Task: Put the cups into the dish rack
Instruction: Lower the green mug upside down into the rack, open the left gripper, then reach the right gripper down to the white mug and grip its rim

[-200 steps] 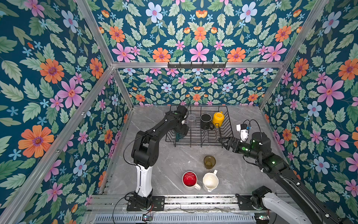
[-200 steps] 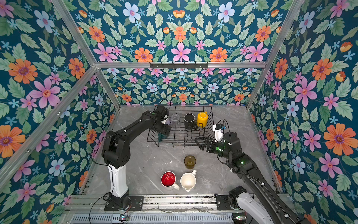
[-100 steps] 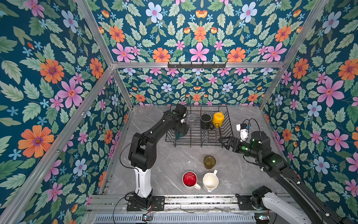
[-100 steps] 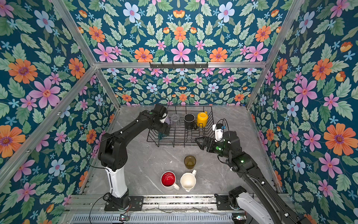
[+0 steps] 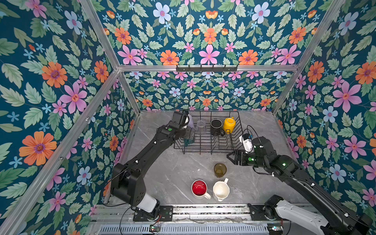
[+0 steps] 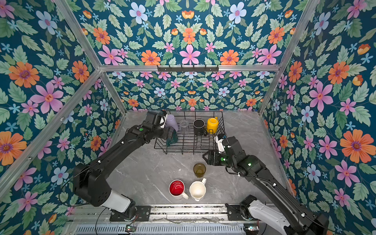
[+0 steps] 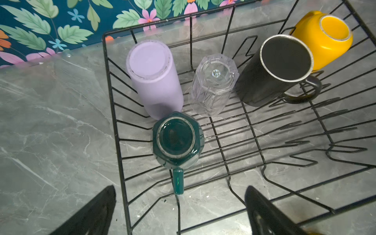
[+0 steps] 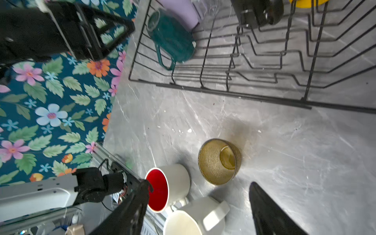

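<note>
R claw (image 5: 228, 158) hangs w/ jaws spread, olive glass (image 5: 220, 169) near, apart.

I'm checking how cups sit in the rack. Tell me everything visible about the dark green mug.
The dark green mug looks like glossy glazed ceramic: faceted sides, a pale ring round its base, one strap handle. It sits base up on the wires of the dish rack, in its front left corner, just before the lilac tumbler; whether they touch I cannot tell. The handle points to the rack's front. The open left gripper hangs above, apart from it.
</note>
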